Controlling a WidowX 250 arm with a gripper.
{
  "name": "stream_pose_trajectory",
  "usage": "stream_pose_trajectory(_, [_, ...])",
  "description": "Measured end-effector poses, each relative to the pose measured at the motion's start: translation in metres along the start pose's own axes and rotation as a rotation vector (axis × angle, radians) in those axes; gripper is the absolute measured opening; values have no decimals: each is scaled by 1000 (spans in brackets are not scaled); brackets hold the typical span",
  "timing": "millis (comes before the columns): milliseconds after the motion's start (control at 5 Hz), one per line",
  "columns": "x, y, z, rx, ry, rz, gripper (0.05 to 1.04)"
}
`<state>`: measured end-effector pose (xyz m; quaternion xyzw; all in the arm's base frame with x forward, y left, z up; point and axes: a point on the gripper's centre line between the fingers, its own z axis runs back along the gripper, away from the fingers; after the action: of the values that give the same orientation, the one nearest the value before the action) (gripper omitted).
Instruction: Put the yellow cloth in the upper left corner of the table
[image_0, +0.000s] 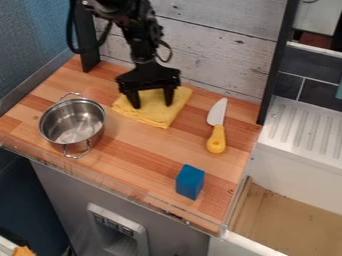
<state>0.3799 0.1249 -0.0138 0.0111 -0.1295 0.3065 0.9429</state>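
The black gripper (153, 103) hangs over the back middle of the wooden table, its two fingers spread apart and pointing down onto the yellow cloth (155, 115). The cloth lies folded and flat near the back wall, with part of it hidden behind the gripper. Both fingertips are at the cloth's upper surface; whether they press on it I cannot tell. No cloth is visibly pinched between them.
A metal pot (72, 124) with two handles stands at the left. A knife (217, 125) with a yellow handle lies at the right, and a blue block (190, 182) stands near the front right. A dark post (86, 37) rises at the back left corner.
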Motion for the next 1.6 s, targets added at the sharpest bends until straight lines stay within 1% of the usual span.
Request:
stream_pose_trajectory(200, [10, 33, 0, 44, -1, 77, 1001])
stream_pose_trajectory(400, [20, 63, 0, 52, -9, 187, 1001])
stream_pose_trajectory(600, [29, 78, -1, 55, -11, 228, 1001])
stream_pose_trajectory(800, [32, 81, -2, 55, -9, 238, 1001])
stream_pose_trajectory(1000, [32, 80, -2, 42, -6, 238, 1001])
stream_pose_trajectory(1200, [28, 80, 4, 37, -7, 242, 1001])
stream_pose_trajectory(1400, [36, 72, 27, -16, -51, 249, 1001])
stream_pose_trajectory(1600, [40, 68, 48, -39, -94, 229, 1001])
